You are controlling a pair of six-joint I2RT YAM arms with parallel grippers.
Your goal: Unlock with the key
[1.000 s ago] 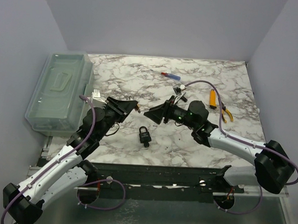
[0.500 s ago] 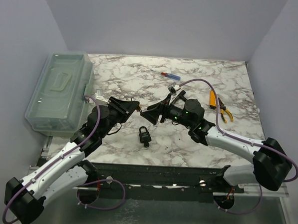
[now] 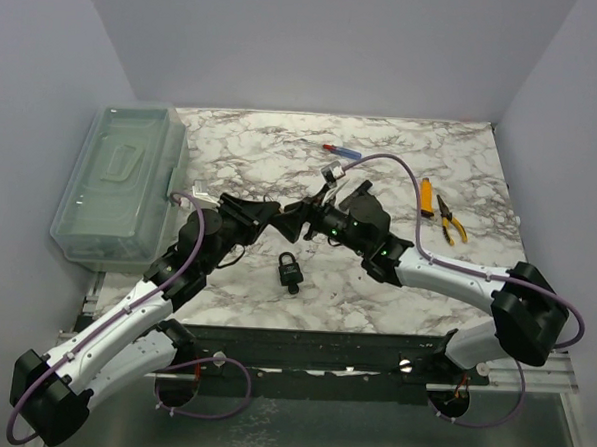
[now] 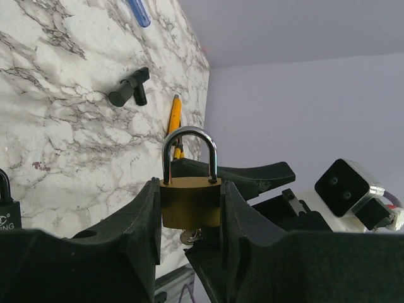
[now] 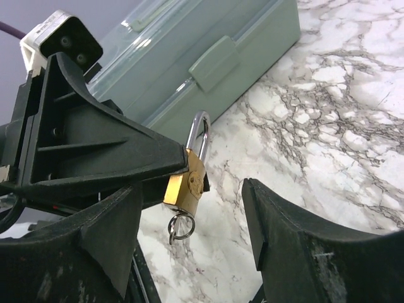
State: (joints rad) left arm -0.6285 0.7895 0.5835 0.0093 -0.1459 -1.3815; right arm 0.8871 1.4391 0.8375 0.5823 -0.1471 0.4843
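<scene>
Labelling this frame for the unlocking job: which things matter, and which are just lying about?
In the job: brass padlock, key ring beneath it, left tool gripping the padlock, right tool open beside it.
Lying about: black padlock, clear box, blue pen-like item, orange cutter, pliers, black T-piece.

Brass padlock (image 4: 190,202) (polished steel shackle (image 4: 189,134)), glossy tabletop (image 4: 63,95)

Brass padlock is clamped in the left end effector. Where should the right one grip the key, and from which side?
Probably the key head with its ring, hanging under the brass padlock, opposite the shackle. The left end effector covers the body's flanks, so the open right end effector should come in from that free bottom end.
</scene>
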